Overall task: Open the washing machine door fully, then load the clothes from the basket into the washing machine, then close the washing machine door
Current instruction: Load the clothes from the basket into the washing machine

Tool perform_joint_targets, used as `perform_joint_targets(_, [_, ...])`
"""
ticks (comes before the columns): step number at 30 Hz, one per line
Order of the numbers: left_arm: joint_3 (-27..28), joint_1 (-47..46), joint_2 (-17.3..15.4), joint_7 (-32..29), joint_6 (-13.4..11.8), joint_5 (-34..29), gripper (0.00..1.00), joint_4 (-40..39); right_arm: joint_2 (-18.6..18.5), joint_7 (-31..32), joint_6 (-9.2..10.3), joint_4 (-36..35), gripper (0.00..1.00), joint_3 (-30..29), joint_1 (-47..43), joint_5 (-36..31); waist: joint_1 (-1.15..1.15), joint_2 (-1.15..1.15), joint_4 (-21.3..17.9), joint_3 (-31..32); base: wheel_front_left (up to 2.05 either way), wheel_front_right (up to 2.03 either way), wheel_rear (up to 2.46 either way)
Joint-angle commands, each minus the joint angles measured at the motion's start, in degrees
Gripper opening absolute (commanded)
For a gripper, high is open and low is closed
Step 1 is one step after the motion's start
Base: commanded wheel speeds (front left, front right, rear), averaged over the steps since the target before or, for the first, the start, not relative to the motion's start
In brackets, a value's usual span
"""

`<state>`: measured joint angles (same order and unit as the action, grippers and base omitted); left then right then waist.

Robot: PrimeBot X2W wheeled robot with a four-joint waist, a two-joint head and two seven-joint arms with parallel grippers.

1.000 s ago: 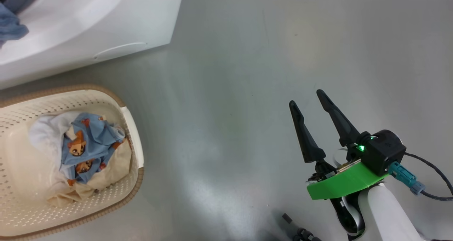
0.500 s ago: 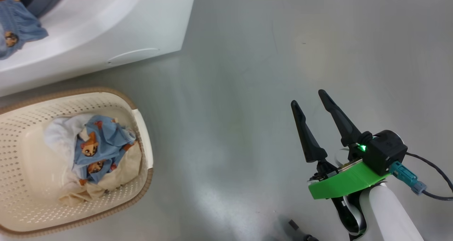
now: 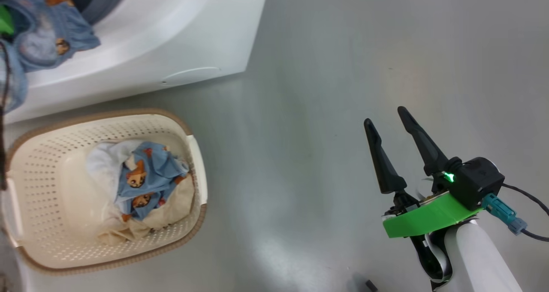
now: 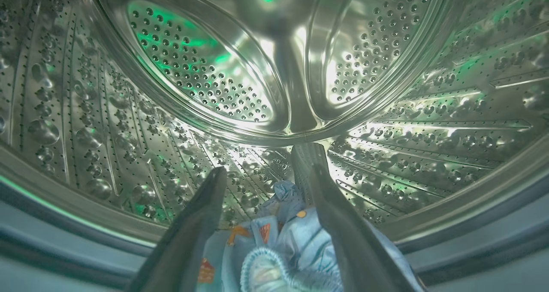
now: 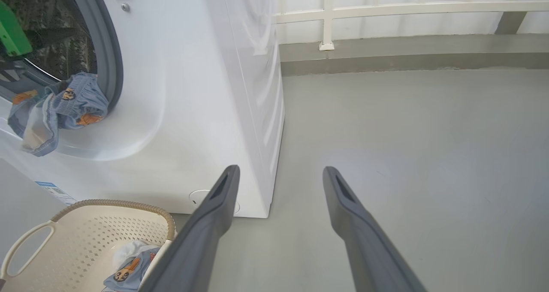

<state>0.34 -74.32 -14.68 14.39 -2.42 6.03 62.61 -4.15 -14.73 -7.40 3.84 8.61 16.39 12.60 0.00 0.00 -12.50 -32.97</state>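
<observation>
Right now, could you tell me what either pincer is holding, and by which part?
Nothing appears gripped. The left pincer, inside the drum, stands open with the blue printed garment lying loose between its fingers; the right pincer is open too.

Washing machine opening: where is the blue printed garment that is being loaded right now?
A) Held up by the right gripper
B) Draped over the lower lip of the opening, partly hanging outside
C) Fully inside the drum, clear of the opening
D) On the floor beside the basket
B: in the right wrist view the blue printed garment lies across the lower lip of the washing machine opening, with part of it hanging down outside.
</observation>
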Motion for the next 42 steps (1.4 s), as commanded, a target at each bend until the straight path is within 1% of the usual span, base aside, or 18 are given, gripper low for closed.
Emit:
perform_joint_targets(1, [0.2,1.7,-2.1,0.5,0.2,0.9,1.00,-2.1,-0.5,-0.3,-0.09,-1.1,1.00,0.8,-1.1,-0.9,0.00,0.00,1.2,1.1,0.00,0.00,0.00])
perform_joint_targets(6, [0.0,4.3,-1.1,0.6,0.7,1.5,1.00,-4.0,-0.6,-0.3,-0.09,-1.2,1.00,0.3,-1.2,-1.0,0.00,0.00,2.5,2.3,0.00,0.00,0.00])
perform_joint_targets(14, [-0.1,11.8,2.0,0.6,1.7,3.1,1.00,-11.9,-1.3,-0.3,-0.09,-1.3,1.00,-1.1,-1.9,-1.2,0.00,0.00,4.9,4.6,0.00,0.00,0.00])
perform_joint_targets(18, [-0.4,16.7,2.9,0.6,1.7,3.3,1.00,-17.1,-1.8,-0.3,-0.09,-1.5,1.00,-1.8,-2.5,-1.4,0.00,0.00,6.0,5.3,0.00,0.00,0.00])
perform_joint_targets(26, [-0.2,29.5,4.3,0.5,1.5,4.8,1.00,-28.6,-2.3,-0.3,-0.09,-2.0,1.00,-3.1,-3.4,-1.6,0.00,0.00,7.9,6.1,0.00,0.00,0.00])
perform_joint_targets(33, [-0.3,39.3,4.5,-0.9,0.7,5.4,1.00,-38.9,-2.7,-0.3,-0.09,-2.1,1.00,-3.5,-3.6,-1.7,0.00,0.00,8.9,6.7,0.00,0.00,0.00])
perform_joint_targets(42, [0.2,51.5,5.7,-2.1,-1.4,6.6,1.00,-50.2,-3.2,-0.3,-0.09,-2.8,1.00,-4.5,-3.8,-1.9,0.00,0.00,10.3,6.0,0.00,0.00,0.00])
